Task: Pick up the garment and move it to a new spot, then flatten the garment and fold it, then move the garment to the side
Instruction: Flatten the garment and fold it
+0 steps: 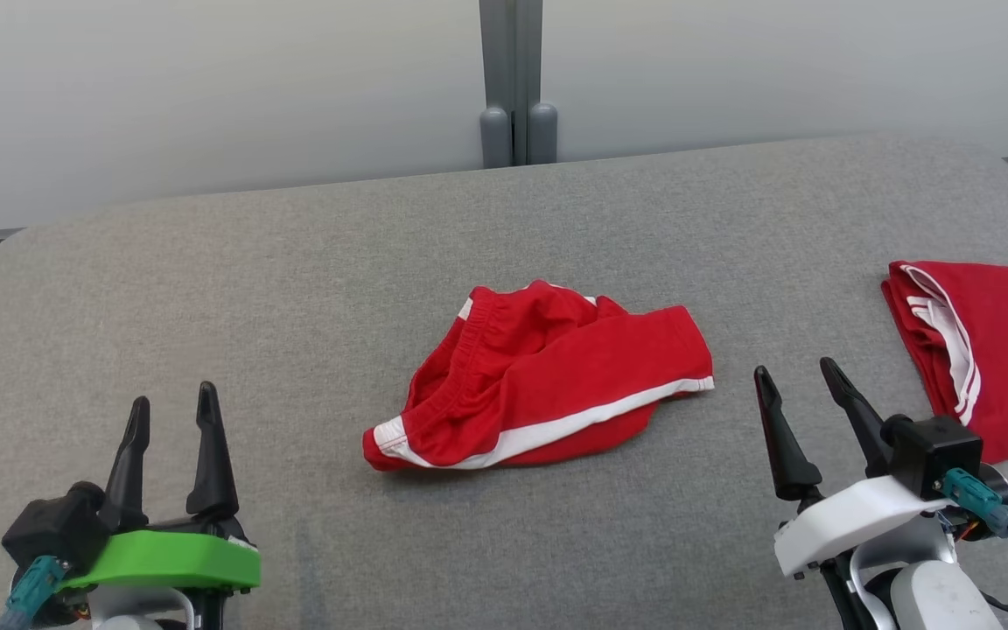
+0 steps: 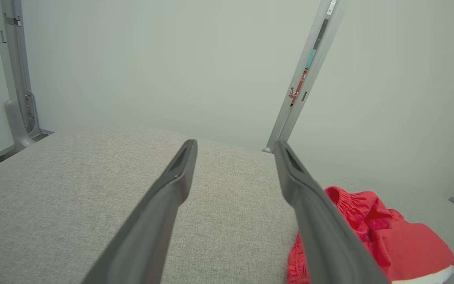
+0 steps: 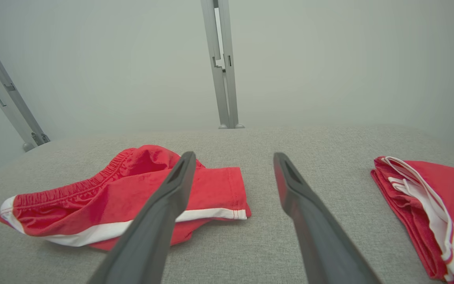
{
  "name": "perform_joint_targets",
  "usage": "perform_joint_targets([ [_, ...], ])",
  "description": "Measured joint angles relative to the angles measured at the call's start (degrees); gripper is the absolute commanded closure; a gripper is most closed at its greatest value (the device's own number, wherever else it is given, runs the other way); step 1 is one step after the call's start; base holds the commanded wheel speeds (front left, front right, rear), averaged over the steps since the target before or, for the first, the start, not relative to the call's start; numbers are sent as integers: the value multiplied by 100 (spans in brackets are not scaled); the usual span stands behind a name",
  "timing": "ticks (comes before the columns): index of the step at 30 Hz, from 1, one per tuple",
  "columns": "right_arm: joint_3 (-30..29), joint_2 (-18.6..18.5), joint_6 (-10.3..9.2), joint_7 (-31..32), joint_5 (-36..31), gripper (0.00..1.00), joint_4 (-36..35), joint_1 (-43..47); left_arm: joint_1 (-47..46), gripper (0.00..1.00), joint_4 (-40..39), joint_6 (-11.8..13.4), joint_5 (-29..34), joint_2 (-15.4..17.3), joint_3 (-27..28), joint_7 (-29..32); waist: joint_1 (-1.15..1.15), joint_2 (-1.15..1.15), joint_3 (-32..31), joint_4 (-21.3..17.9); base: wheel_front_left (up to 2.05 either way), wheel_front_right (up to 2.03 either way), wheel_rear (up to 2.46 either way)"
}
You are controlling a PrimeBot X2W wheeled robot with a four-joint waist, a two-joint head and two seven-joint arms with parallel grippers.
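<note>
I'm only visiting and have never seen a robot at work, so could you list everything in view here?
crumpled garment: one, red with white trim, middle of the surface
folded garment: one, red with white stripes, right edge of the surface
padded surface: one, grey fabric, under both garments
posts: several, grey, along the wall behind the surface
wall: one, pale, behind the surface
left tool: one, dark fingers on green mount, lower left, open, empty
right tool: one, dark fingers on white mount, lower right, open, empty
</note>
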Motion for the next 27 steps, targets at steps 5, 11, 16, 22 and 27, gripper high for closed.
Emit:
perform_joint_targets([
  [5,-113,21,0,8,0,0,18,70,265,0,-413,-162,289,-207,276,0,0,0,-131,52,0,0,0],
  [11,-252,-8,0,5,0,0,188,171,487,0,-327,-250,449,-265,192,0,0,0,-261,88,0,0,0],
  [16,-285,-3,0,-11,0,0,316,231,566,0,37,-270,419,-252,-24,0,0,0,-328,70,0,0,0],
  [22,-233,21,0,-30,0,0,399,245,548,0,359,-272,275,-110,-247,0,0,0,-354,23,0,0,0],
  [27,-188,29,0,-79,8,0,426,237,520,0,393,-272,224,-57,-322,0,0,0,-344,-10,0,0,0],
])
